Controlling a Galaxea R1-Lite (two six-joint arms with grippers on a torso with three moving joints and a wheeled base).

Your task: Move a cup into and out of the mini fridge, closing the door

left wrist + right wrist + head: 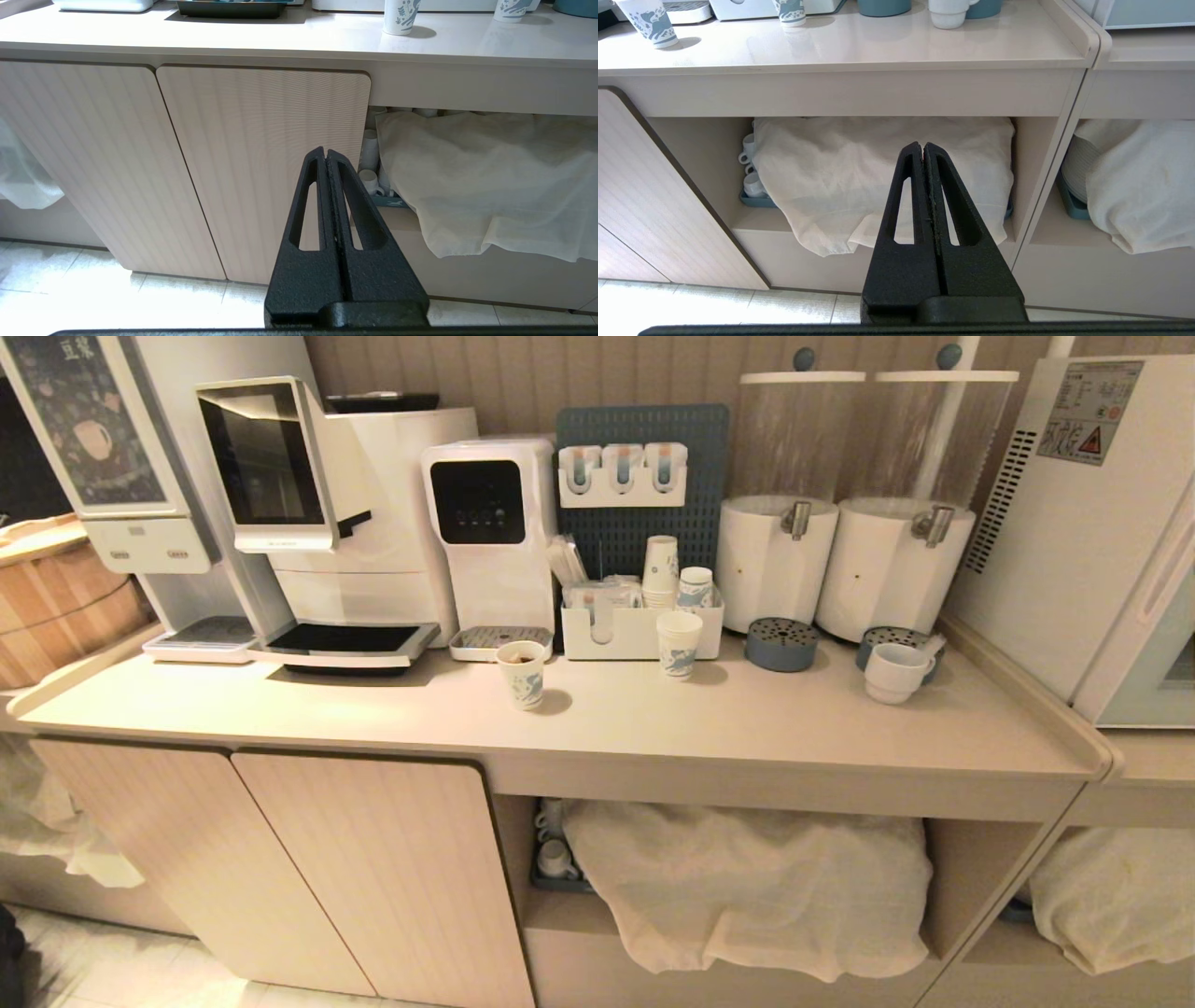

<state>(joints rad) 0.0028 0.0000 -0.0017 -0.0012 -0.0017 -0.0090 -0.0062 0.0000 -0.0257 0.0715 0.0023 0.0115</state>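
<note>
The small white cup (894,672) with a side handle stands on the counter (653,728) at the right, in front of the right drink dispenser; its lower part also shows in the right wrist view as the cup (948,13). The white mini fridge (1083,523) sits at the far right on a neighbouring counter, its glass-windowed door (1162,681) closed against the body. Neither arm shows in the head view. My left gripper (325,150) hangs shut and empty, low before a cabinet door. My right gripper (922,144) hangs shut and empty before the open shelf.
Blue-printed paper cups (523,675) (679,642) stand mid-counter. Coffee machines (355,523), an organiser with stacked cups (644,616) and two dispensers (775,560) line the back. Blue drip trays (781,644) sit below the taps. A white cloth (756,887) covers the shelf below.
</note>
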